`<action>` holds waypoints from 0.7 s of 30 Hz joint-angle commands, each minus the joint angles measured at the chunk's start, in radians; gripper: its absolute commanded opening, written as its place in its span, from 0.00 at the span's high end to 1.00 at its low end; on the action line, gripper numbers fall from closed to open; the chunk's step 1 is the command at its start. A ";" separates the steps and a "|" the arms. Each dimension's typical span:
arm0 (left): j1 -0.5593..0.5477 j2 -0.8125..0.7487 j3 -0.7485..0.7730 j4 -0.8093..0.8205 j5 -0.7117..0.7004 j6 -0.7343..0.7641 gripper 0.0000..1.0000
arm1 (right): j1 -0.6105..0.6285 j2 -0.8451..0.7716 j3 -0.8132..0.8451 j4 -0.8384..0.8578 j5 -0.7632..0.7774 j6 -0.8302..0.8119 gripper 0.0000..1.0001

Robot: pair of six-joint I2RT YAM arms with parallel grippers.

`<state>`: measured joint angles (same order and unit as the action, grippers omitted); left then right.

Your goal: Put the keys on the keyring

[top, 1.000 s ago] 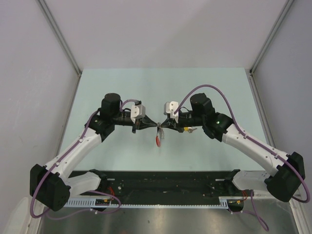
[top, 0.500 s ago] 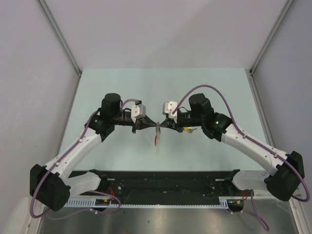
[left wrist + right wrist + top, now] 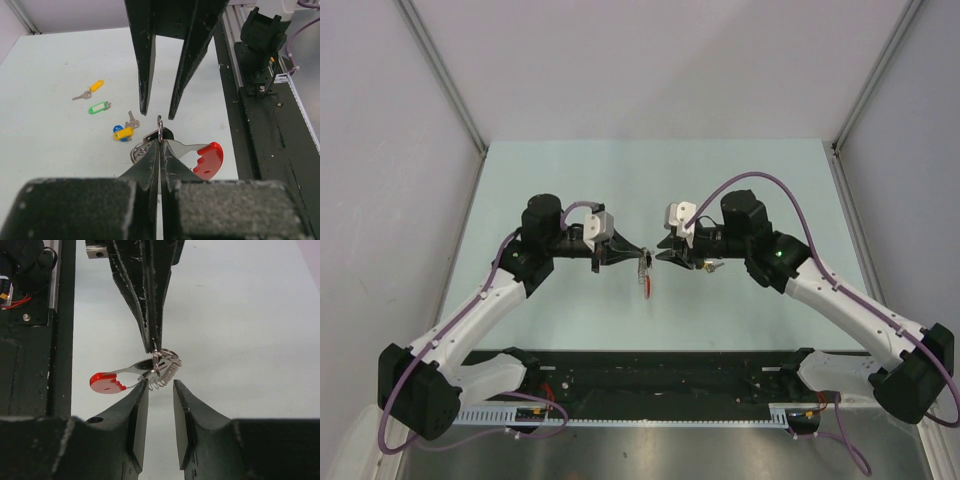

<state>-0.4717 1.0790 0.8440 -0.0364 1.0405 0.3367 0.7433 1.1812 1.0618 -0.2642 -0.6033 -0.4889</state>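
My left gripper (image 3: 160, 146) is shut on the metal keyring (image 3: 159, 124) and holds it above the table. The keyring's red tag (image 3: 209, 159) hangs off to one side. A small black piece (image 3: 168, 134) sits behind the ring; I cannot tell whether it is the black-headed key. My right gripper (image 3: 160, 386) is open and empty. Its fingertips sit just short of the keyring (image 3: 163, 364), either side of its coiled wire. In the top view the two grippers face each other, left (image 3: 636, 256) and right (image 3: 661, 256), with the keyring (image 3: 646, 266) between them.
A yellow key (image 3: 94, 87), a green key (image 3: 99, 107) and a blue-and-yellow key (image 3: 123, 133) lie on the pale table under the right arm, and show there in the left wrist view. A black rail (image 3: 640, 378) runs along the near edge.
My right gripper has drawn back to the right, off the keyring, leaving a small gap. The keyring stays held in my left gripper.
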 commanded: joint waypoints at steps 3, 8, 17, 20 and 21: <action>-0.005 -0.022 -0.006 0.105 0.058 -0.056 1.00 | -0.038 -0.055 -0.008 0.042 -0.055 0.033 0.71; -0.005 -0.024 -0.006 0.116 0.069 -0.065 1.00 | -0.042 -0.035 -0.013 0.057 -0.102 0.033 0.74; -0.005 -0.024 -0.005 0.121 0.075 -0.068 1.00 | -0.044 -0.020 -0.014 0.080 -0.142 0.033 0.75; -0.005 -0.024 -0.006 0.119 0.078 -0.068 1.00 | -0.042 -0.015 -0.014 0.088 -0.148 0.033 0.77; -0.005 -0.027 -0.006 0.119 0.079 -0.068 1.00 | -0.044 -0.014 -0.014 0.089 -0.148 0.033 0.78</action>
<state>-0.4721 1.0790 0.8326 0.0368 1.0805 0.2867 0.7025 1.1576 1.0439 -0.2241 -0.7227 -0.4637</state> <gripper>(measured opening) 0.005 0.236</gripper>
